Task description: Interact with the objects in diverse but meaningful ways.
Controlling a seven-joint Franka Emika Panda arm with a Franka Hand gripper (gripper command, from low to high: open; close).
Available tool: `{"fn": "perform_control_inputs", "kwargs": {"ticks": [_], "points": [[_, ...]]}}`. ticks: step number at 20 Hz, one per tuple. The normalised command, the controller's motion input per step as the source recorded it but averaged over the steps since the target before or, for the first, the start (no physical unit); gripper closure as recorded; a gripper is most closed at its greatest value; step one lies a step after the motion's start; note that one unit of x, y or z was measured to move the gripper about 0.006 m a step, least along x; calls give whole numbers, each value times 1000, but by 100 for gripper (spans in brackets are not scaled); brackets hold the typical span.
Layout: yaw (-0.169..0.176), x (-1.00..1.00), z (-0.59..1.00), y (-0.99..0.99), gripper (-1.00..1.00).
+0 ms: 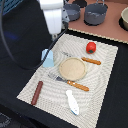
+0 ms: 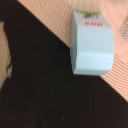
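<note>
A light blue carton-shaped block (image 1: 48, 58) stands at the edge of the placemat (image 1: 107, 75) towards the exterior view's left. It fills much of the wrist view (image 2: 92, 42), half on the mat and half by the black cloth. My gripper (image 1: 54, 36) hangs above it, apart from it, and its fingers are too dark and blurred to read. One finger appears at the wrist view's left edge. The red tomato-like ball (image 1: 91, 47) lies at the mat's far side. Along the near side lie a dark brown sausage-like stick (image 1: 37, 92) and a white-and-blue fish-like piece (image 1: 72, 101).
A round tan plate (image 1: 72, 68) sits mid-mat, with a wooden-handled fork (image 1: 69, 82) in front of it and a knife (image 1: 90, 60) behind. Grey pots (image 1: 95, 14) and a bowl (image 1: 124, 18) stand on the brown surface at the back. Black cloth (image 1: 20, 50) surrounds the mat.
</note>
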Motion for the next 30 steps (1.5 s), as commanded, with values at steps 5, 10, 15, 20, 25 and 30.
{"fn": "perform_control_inputs", "kwargs": {"ticks": [5,10,15,20,25,30], "points": [[-164,694,69,75,-100],[-219,565,0,6,-100],[-152,677,0,218,-100],[-90,816,21,311,-100],[-102,807,57,282,-100],[-133,761,93,214,-100]]}}
